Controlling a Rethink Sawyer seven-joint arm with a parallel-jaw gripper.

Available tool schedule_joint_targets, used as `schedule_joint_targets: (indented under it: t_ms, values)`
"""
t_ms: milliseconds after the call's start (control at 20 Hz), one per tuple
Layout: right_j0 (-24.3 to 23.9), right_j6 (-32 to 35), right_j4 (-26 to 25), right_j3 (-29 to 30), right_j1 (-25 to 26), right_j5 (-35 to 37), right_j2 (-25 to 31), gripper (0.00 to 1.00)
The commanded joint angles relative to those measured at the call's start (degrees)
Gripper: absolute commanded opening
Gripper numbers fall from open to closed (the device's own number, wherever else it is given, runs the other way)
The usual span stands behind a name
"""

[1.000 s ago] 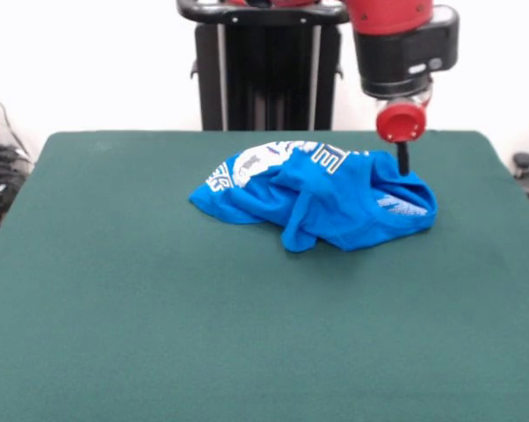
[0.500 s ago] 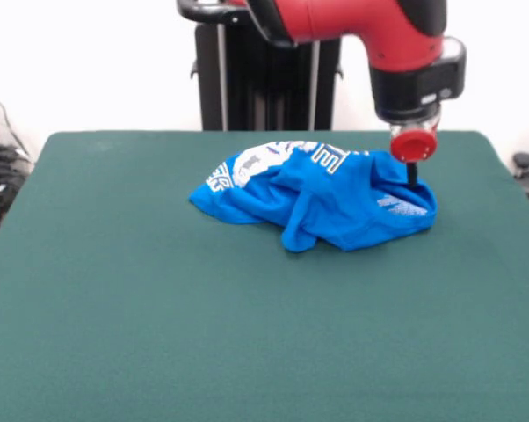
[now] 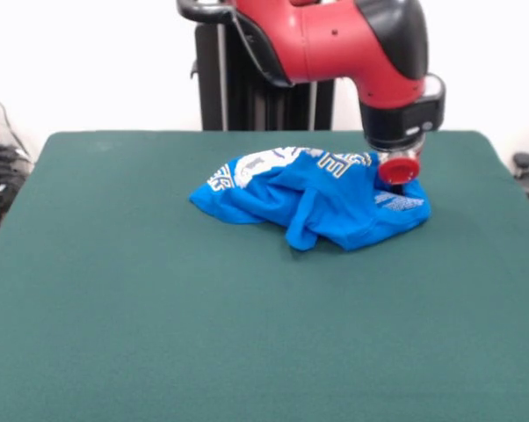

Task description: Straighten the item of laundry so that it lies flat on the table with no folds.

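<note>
Bright blue soft cotton T-shirt with white pixel graphic and white-and-yellow block lettering [image 3: 313, 200] sits crumpled in a low heap on the large dark green felt-covered surface [image 3: 159, 334], toward the far side and a bit right of centre in the front view. Lettering faces up along the heap's far ridge, a folded lobe sticks out at the near edge, the right end is bunched. Red and black arm [image 3: 352, 44] comes down over the right end; the tool [image 3: 398, 176] is buried in or pressed against the cloth there, tips hidden under the red cap, so cannot tell if it is closed empty or clenched on fabric. Step in hand looks like taking hold of the right-hand edge to draw it outward. To do it well: pinch only one layer near the outer edge, not the whole bunch; lift just enough to clear the surface; drag away from the heap so folds open rather than shift; go slow, cotton drags on felt and the whole shirt may slide.
</note>
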Motion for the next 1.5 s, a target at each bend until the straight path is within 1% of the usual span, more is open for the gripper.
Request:
schedule_joint_targets:
  t_ms: [50, 200, 400, 500, 600, 650, 700, 800, 950, 1150, 1350, 1500]
  values:
    - [2.3, -2.8, -3.2, -6.7, 10.6, -5.7, -3.4, 0.00]
    - [1.7, -3.1, -3.6, -7.5, 10.5, -6.1, -2.4, 0.00]
    - [-0.5, -4.3, -3.2, -7.9, 7.5, -3.6, 1.2, 0.00]
    - [-2.6, -5.1, -3.0, -8.1, 6.2, -4.0, 4.0, 0.00]
    - [-2.9, -4.9, -3.7, -10.1, 5.7, -6.7, 4.5, 0.00]
    - [-2.9, -4.8, -3.5, -10.9, 5.2, -6.4, 4.7, 0.00]
    - [-3.4, -5.0, -3.2, -11.6, 4.6, -5.4, 5.5, 0.00]
    - [-2.8, -4.6, -2.0, -13.3, 3.1, -2.7, 5.6, 0.00]
    - [-2.8, -4.4, -0.5, -15.7, 2.4, -0.1, 6.8, 0.00]
    - [-3.2, -4.4, 0.6, -17.0, 1.5, 2.4, 8.3, 0.00]
    - [-2.9, -3.7, 0.7, -18.9, 2.0, 1.6, 8.8, 0.00]
    - [-3.8, -2.1, 2.1, -18.4, 0.3, 1.2, 11.1, 0.00]
